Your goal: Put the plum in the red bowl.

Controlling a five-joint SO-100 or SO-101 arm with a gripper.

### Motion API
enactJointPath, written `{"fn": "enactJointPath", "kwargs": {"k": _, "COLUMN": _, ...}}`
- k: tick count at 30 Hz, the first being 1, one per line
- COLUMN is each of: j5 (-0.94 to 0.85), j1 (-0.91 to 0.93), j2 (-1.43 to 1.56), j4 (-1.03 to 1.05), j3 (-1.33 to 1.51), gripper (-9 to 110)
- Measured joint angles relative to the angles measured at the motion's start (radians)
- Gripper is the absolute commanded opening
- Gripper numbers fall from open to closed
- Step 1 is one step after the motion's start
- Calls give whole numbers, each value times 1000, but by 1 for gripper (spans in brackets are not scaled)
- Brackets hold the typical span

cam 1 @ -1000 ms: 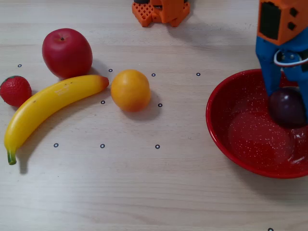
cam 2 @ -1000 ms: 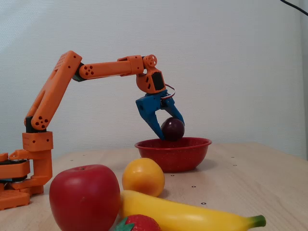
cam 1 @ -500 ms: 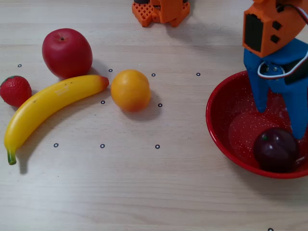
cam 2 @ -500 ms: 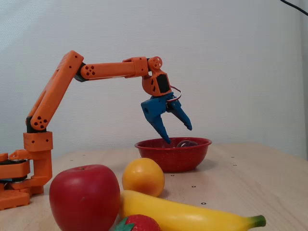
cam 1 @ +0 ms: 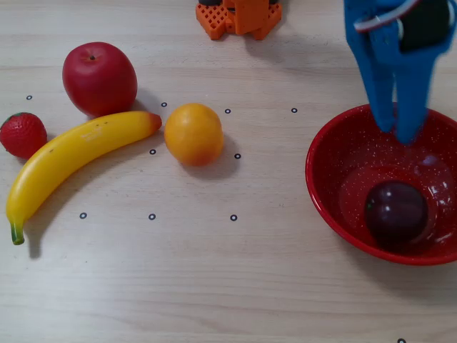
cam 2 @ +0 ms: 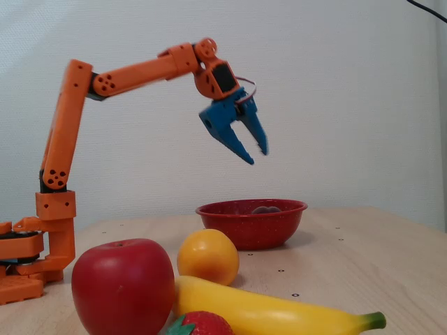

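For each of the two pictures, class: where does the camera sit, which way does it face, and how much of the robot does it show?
A fixed view: above, looking down at the table; shows the gripper and arm base.
A fixed view: low at table level, behind the apple and banana; shows the whole arm.
Shared: red bowl holding the plum, orange, strawberry.

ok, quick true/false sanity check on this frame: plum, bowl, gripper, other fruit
1. The plum lies inside the red bowl. True.
2. The gripper is clamped on the plum. False: it hangs above the bowl, holding nothing.
3. The orange sits in the bowl. False: it rests on the table, right of the banana in the top-down fixed view.
4. The apple stands outside the bowl. True.
5. The strawberry is stacked on the apple. False: it lies on the table beside the banana.
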Motion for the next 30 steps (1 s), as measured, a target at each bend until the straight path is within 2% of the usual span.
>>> {"fn": "enactJointPath", "kwargs": {"k": 4, "j5": -8, "j1": -15, "j2": 86, "j4": -15, "j3": 84, "gripper": 0}}
{"fn": "enactJointPath", "kwargs": {"k": 11, "j5": -25, "j1": -150, "j2": 321, "j4": -61, "j3": 325, "gripper": 0}}
{"fn": "enactJointPath", "kwargs": {"k": 22, "j5": -25, "j1": -319, "j2": 795, "j4": -210, "j3": 834, "gripper": 0}}
{"fn": "enactJointPath", "kwargs": {"k": 30, "j5": -6, "j1": -365, "j2": 1180, "j4": -253, "j3": 1224, "gripper": 0}}
